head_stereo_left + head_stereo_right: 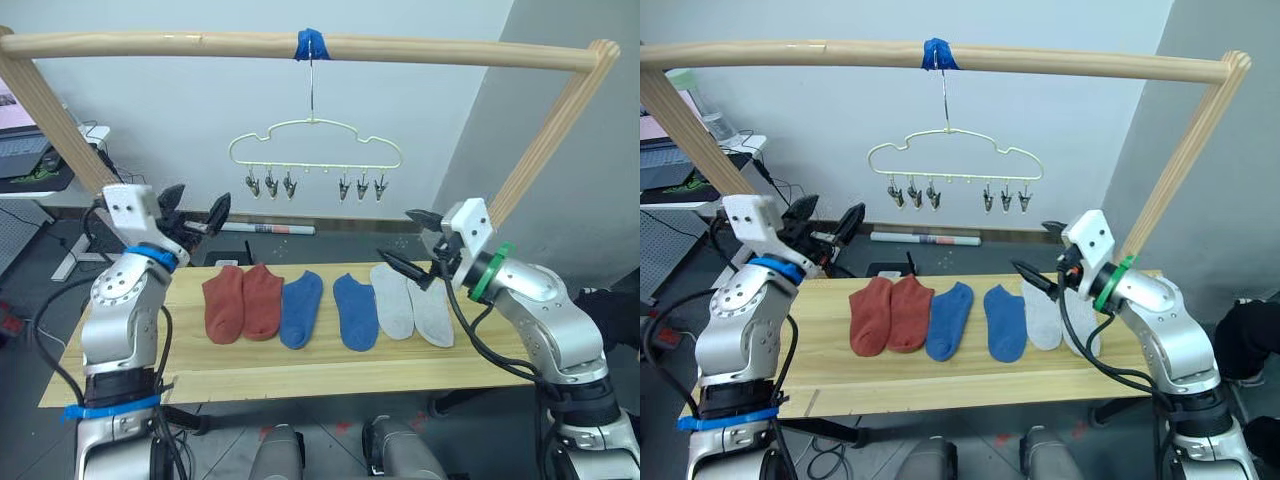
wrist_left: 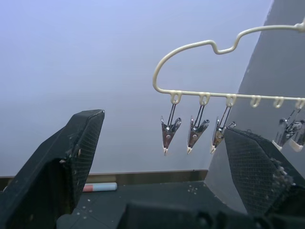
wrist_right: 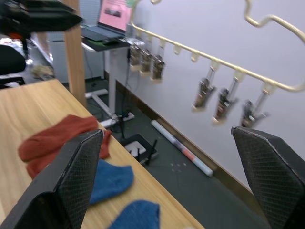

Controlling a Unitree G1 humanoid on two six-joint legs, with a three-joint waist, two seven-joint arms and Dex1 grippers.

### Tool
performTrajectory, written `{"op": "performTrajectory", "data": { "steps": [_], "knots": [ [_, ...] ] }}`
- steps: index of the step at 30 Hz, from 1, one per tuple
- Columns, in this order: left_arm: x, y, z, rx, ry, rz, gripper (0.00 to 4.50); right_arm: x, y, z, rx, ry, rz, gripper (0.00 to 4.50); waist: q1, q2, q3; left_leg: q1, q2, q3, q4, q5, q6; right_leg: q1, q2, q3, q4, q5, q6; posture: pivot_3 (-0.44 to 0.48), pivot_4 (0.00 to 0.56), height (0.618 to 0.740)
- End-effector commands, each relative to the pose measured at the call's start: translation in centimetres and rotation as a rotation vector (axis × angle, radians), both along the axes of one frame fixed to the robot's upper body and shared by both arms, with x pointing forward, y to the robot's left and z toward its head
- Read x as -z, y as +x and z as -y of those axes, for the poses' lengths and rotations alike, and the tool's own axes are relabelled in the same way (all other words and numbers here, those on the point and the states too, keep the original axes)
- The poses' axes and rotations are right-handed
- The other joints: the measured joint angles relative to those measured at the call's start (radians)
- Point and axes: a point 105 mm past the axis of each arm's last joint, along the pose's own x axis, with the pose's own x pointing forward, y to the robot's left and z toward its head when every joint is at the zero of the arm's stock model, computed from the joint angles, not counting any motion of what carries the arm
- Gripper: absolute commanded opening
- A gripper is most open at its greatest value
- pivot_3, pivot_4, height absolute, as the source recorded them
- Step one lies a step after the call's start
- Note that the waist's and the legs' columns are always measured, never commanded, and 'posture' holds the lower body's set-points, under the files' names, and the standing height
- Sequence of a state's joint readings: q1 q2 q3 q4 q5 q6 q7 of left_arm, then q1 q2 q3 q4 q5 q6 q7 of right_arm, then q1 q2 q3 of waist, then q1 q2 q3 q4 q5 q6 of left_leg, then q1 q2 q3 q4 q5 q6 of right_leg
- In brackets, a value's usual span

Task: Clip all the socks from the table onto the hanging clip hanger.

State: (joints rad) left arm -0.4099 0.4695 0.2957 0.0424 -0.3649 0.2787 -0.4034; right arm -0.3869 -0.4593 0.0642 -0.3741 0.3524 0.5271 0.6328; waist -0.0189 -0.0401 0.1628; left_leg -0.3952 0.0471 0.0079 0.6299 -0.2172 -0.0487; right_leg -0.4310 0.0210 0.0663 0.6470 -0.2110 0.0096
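Note:
Six socks lie in a row on the light wooden table [image 1: 300, 372]: two rust-red socks [image 1: 243, 302], two blue socks [image 1: 302, 309] [image 1: 356, 311] and two light grey socks [image 1: 410, 305]. The pale yellow clip hanger [image 1: 315, 152] hangs by its hook from the pole above, with several metal clips [image 1: 270, 184], all bare. My left gripper [image 1: 196, 215] is open and held up over the table's left end, with nothing in it. Over the right end my right gripper [image 1: 412, 242] is open and bare too, held high above the table.
A round wooden pole frame [image 1: 300, 45] spans the scene, with blue tape [image 1: 312, 44] where the hook hangs. Its slanted legs [image 1: 540, 145] stand at both table ends. A desk with a laptop [image 1: 25, 150] is at the far left. A white tube [image 1: 270, 229] lies on the floor behind.

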Motion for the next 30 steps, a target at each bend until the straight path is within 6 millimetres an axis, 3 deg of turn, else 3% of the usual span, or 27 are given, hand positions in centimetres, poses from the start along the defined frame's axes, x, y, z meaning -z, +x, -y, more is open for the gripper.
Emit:
{"op": "performTrajectory", "data": {
  "steps": [1, 9, 18, 30],
  "knots": [
    [-0.9, 1.4, 0.0, -0.033, -0.011, 0.027, 4.45, -3.2, -1.4, -3.1, -0.123, 0.029, 0.080, 4.50, -0.006, 0.000, 0.012, 0.000, 0.000, 0.000, 0.000, 0.000, 0.000, 0.000, 0.000, 0.000, 0.000, 0.002, 0.003, -0.012, 0.210, 0.740],
    [-0.2, 3.6, 1.1, 0.004, -0.064, 0.000, 4.45, -5.8, -1.7, -5.6, -0.197, 0.044, 0.114, 4.50, -0.011, 0.000, 0.031, -0.005, 0.000, -0.004, 0.000, 0.000, 0.000, -0.004, 0.000, -0.003, 0.000, 0.002, 0.005, -0.041, 0.243, 0.740],
    [-0.9, 5.4, 1.3, -0.022, -0.047, 0.028, 4.45, -6.4, -1.5, -6.0, -0.170, 0.068, 0.112, 4.50, -0.014, -0.002, 0.071, -0.007, 0.000, -0.004, 0.000, 0.000, 0.000, -0.006, -0.001, -0.004, 0.001, 0.002, 0.005, -0.066, 0.294, 0.740],
    [-2.4, 6.8, 1.6, -0.013, -0.044, 0.076, 4.45, -7.2, -2.0, -6.8, -0.194, 0.082, 0.133, 4.50, -0.016, -0.002, 0.099, -0.020, 0.000, -0.009, 0.002, 0.000, 0.000, -0.016, -0.001, -0.008, 0.000, 0.002, 0.006, -0.074, 0.311, 0.740]
  ]
}}
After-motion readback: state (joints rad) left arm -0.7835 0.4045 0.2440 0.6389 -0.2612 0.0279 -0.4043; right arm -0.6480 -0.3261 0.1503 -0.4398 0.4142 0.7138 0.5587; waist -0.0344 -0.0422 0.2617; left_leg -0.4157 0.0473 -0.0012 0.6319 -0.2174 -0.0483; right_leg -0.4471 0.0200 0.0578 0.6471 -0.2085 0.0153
